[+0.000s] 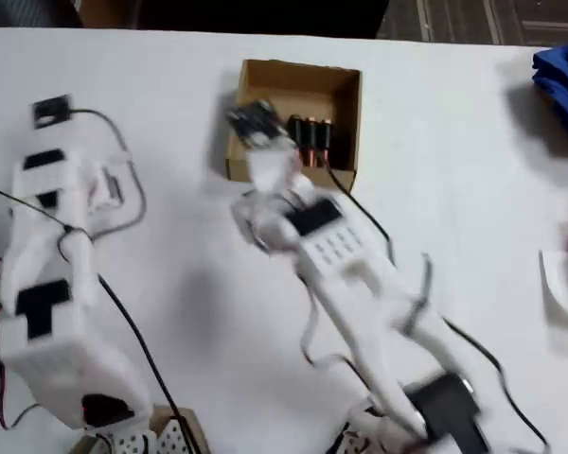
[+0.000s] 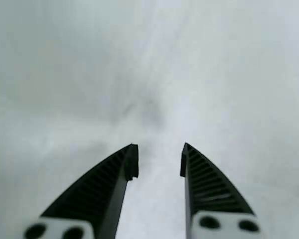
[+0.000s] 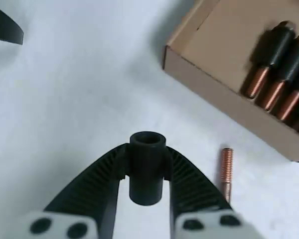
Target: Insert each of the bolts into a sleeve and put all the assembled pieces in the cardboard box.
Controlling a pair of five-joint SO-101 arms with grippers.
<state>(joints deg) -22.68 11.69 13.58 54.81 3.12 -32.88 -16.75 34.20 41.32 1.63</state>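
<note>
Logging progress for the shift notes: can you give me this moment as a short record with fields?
left gripper: open, over bare table
right gripper: shut on black sleeve, near the cardboard box
loose bolt: on the table beside the box
in box: at least three assembled pieces, side by side

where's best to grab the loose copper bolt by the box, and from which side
Probably grip the bolt mid-shaft, coming straight down from above, fingers either side of its length. It lies flat on the table, so only its long sides can be pinched, and one end points at the box wall. The open left gripper is free; the right gripper holds a sleeve.
</note>
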